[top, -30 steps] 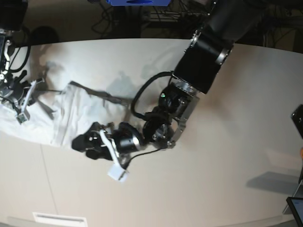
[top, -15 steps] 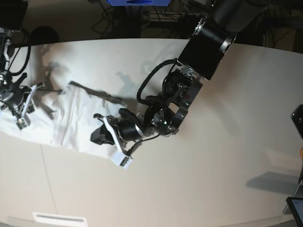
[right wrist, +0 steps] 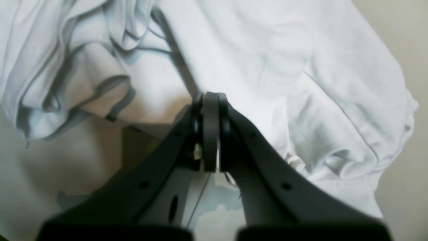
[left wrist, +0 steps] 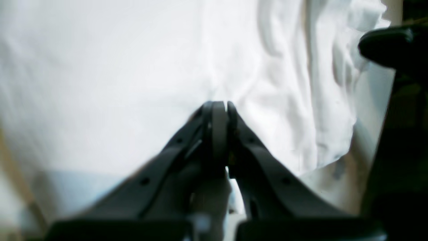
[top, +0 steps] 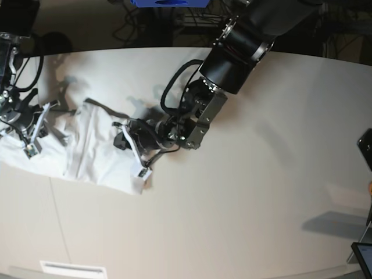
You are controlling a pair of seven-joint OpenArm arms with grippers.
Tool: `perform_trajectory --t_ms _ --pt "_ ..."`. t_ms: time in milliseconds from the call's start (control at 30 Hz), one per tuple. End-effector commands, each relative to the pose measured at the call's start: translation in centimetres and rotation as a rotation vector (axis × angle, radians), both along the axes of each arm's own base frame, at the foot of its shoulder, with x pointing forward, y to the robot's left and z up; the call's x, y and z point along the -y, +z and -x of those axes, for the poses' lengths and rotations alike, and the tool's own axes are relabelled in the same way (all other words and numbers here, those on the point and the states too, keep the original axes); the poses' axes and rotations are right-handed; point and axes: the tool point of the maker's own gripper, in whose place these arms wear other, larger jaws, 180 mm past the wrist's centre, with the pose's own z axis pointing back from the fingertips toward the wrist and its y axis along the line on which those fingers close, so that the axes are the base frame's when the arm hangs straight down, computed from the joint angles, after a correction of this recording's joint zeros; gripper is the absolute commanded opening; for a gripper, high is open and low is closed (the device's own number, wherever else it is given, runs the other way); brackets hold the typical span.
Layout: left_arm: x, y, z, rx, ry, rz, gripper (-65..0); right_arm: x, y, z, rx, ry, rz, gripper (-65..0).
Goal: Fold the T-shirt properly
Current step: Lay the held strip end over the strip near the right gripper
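The white T-shirt (top: 87, 151) lies crumpled on the left part of the table (top: 261, 203). My left gripper (top: 118, 142) reaches in from the right onto the shirt's right part. In the left wrist view this gripper (left wrist: 219, 106) is shut, tips pressed into the cloth (left wrist: 117, 67), and a crease runs up from them. My right gripper (top: 30, 131) sits at the shirt's left end. In the right wrist view it (right wrist: 210, 96) is shut on a fold of the cloth (right wrist: 301, 67), beside bunched hemmed edges (right wrist: 73, 83).
The left arm's thick black body (top: 232, 52) crosses the table's middle back. A dark object (top: 366, 148) and a tablet corner (top: 363, 253) sit at the right edge. A white label (top: 72, 268) lies at the front edge. Cables hang behind the table.
My left gripper has moved down onto the shirt and closed its fingers there. The right gripper has shifted only slightly and stayed shut.
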Motion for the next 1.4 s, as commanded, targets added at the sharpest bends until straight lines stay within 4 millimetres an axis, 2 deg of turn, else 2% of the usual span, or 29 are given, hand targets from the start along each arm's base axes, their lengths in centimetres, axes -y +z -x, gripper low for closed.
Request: perform_trajectory --t_ms 0,200,300,400,433,500,600,700,833,967,1067,1133,1267,1367 --pt "-0.3 -0.4 -0.1 0.009 -0.010 -0.060 -65.0 0.3 1.1 -0.6 0.039 0.008 0.008 -65.0" --pt "-1.1 -1.7 1.1 -0.020 -0.004 -0.074 -65.0 -1.2 4.6 -1.2 0.141 0.067 0.046 -64.9" --pt "-1.6 -1.0 1.4 0.009 -0.005 -0.062 -65.0 -2.5 5.9 -1.1 0.169 0.150 0.072 -64.7" --pt "-2.4 0.5 1.8 0.063 -0.001 -0.039 -65.0 -2.6 6.2 -1.2 0.178 0.152 0.075 -64.3" --pt "-2.8 1.2 1.7 0.079 0.012 -0.027 -65.0 -2.6 6.2 -1.2 0.178 0.152 0.074 -62.4" --pt "-4.6 1.9 1.3 0.077 0.061 -0.017 -65.0 -3.1 6.0 -1.2 0.181 0.146 0.052 -57.7" --pt "-7.5 3.4 -0.3 0.086 0.151 -0.007 -65.0 -3.7 5.8 -1.2 0.180 0.144 0.033 -51.1" --pt "-9.8 5.7 -1.7 0.129 0.199 -0.005 -65.0 -4.3 5.4 -1.1 0.168 0.140 0.019 -46.3" --pt "-10.8 10.0 -2.2 0.216 0.204 0.007 -65.0 -4.6 5.8 -1.6 0.164 0.130 0.025 -44.3" --pt "-10.9 12.4 -2.5 0.274 0.210 0.023 -65.0 -5.4 6.0 -2.2 0.162 0.155 0.031 -44.5" --pt "-10.4 12.4 -3.7 0.268 0.204 0.022 -65.0 -5.2 6.2 -2.3 0.166 0.152 0.037 -44.5" --pt "-9.8 11.1 -4.6 0.217 0.202 0.019 -65.0 -5.1 6.1 -2.1 0.162 0.151 0.038 -44.5" --pt "-7.1 10.0 -6.7 0.183 0.186 0.044 -65.0 -3.1 6.7 -2.1 0.183 0.082 0.042 -44.5" --pt "-3.7 9.7 -6.9 0.215 0.079 0.004 -65.0 -1.1 7.4 -2.0 0.200 0.022 0.052 -44.5"
